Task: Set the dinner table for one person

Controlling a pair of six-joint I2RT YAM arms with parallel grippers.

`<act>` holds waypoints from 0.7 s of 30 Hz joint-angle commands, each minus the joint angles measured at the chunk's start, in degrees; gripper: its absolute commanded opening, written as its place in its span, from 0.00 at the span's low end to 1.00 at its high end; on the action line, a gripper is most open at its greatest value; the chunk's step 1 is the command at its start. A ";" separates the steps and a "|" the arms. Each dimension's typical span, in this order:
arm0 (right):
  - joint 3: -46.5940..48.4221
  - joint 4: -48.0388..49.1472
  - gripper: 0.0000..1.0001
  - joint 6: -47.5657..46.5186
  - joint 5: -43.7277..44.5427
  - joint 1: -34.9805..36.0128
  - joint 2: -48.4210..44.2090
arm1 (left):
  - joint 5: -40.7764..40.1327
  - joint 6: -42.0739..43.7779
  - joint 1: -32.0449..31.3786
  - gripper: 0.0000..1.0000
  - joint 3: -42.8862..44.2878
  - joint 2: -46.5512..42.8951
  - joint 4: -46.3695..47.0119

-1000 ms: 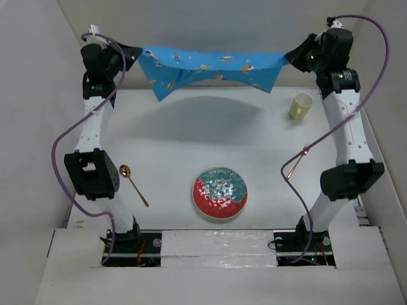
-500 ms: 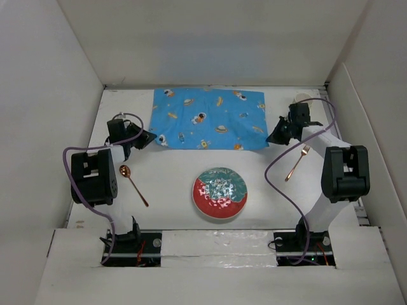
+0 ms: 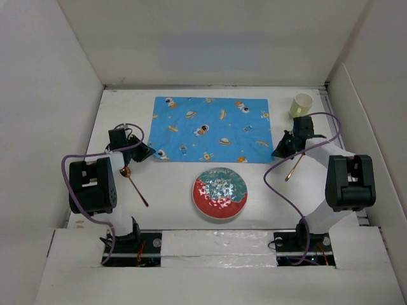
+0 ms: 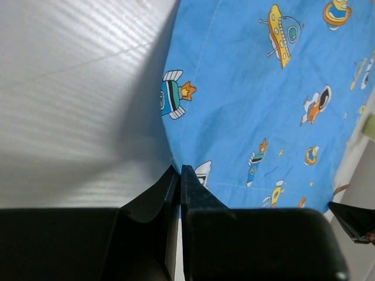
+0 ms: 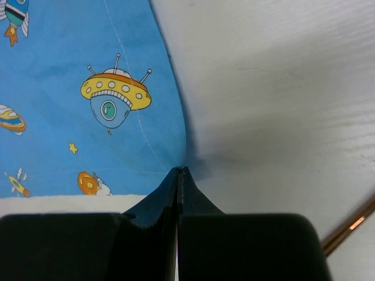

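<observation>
The blue patterned cloth mat [image 3: 213, 129] lies flat on the white dinner table [image 3: 172, 190], at the back middle. My left gripper [image 3: 150, 153] is shut on the mat's near left corner [image 4: 176, 153]. My right gripper [image 3: 277, 153] is shut on the mat's near right corner [image 5: 176, 153]. A red and green plate [image 3: 219, 192] sits in front of the mat. A copper spoon [image 3: 133, 185] lies at the left. A copper fork [image 3: 293, 166] lies at the right, partly under my right arm, and its handle shows in the right wrist view [image 5: 351, 225]. A pale yellow cup [image 3: 301, 105] stands at the back right.
White walls [image 3: 76, 127] close in the table on the left, back and right. Purple cables [image 3: 280, 184] loop beside both arms.
Both grippers have brought the mat down from hanging in the air at the back, laid it flat on the table, then drawn it a little nearer and to the right.
</observation>
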 commanded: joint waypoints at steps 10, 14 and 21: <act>-2.23 -2.85 0.00 -2.25 4.36 -3.06 -6.11 | -7.25 6.18 -2.08 0.00 -2.01 -6.77 -14.43; -3.11 -3.38 0.00 -2.42 5.06 -3.06 -7.50 | -8.04 6.89 -2.08 0.27 -2.28 -8.61 -16.00; -1.45 -6.53 0.45 -2.51 5.33 -2.54 -9.09 | -7.96 8.82 -2.08 0.45 5.18 -11.95 -20.76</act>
